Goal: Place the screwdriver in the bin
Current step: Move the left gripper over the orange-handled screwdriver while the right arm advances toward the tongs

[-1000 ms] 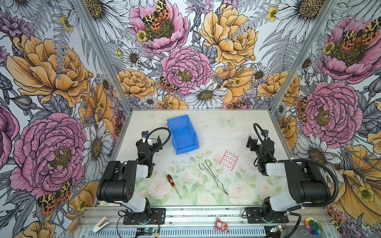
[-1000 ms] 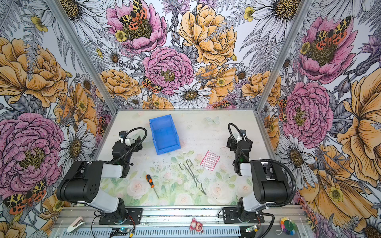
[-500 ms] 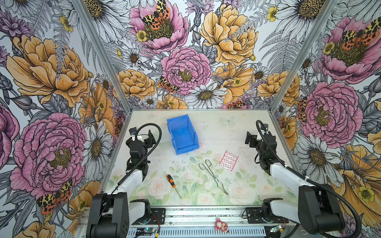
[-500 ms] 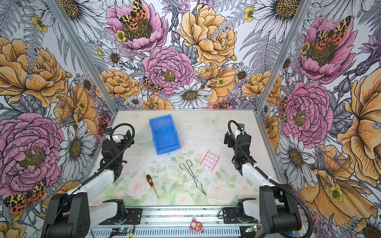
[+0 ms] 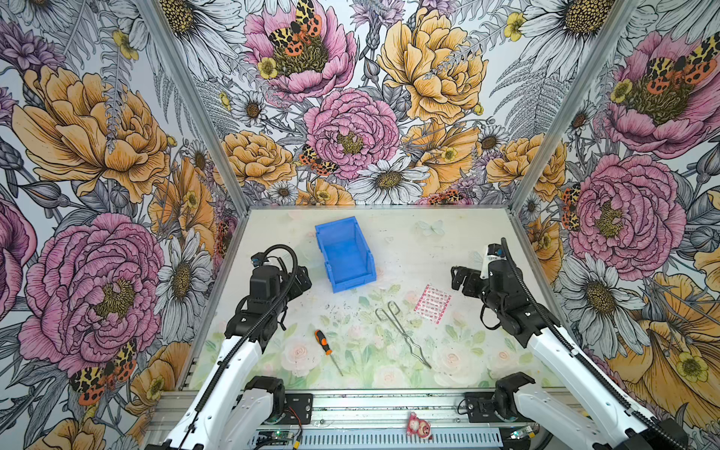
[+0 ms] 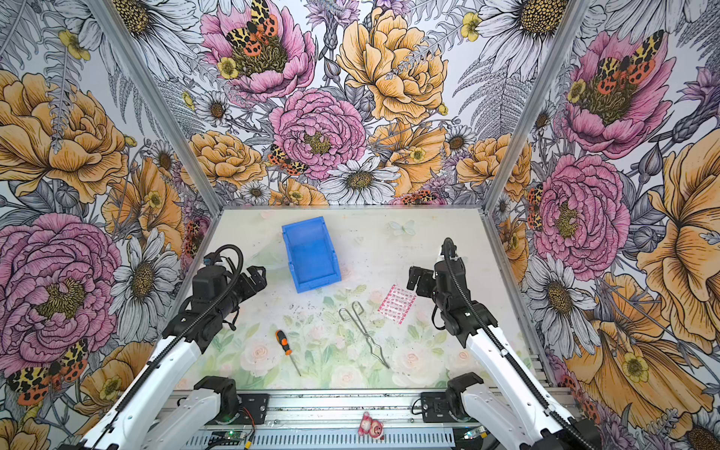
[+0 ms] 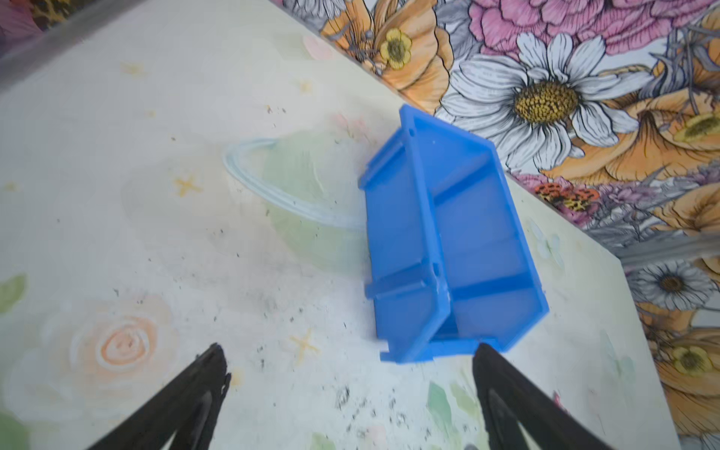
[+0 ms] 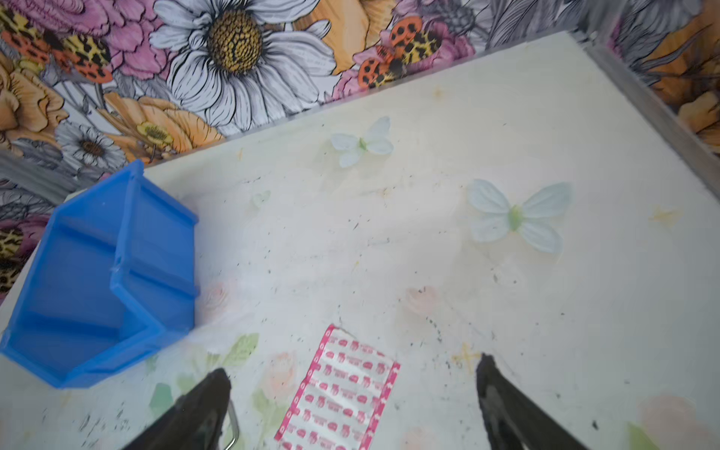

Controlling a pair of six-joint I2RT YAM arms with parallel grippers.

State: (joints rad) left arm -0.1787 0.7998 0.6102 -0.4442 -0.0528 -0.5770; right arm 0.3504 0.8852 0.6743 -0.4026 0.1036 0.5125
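Left hand (image 7: 350,350) and right hand (image 8: 352,366) gape wide, holding nothing; screwdriver (image 5: 324,343) lies untouched.

Top views overhead; wrist views near, share bin (image 7: 397,218)

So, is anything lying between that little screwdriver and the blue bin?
Nothing visible. Only bare table lies between the screwdriver and the bin; the tongs and the pink packet sit off to one side.
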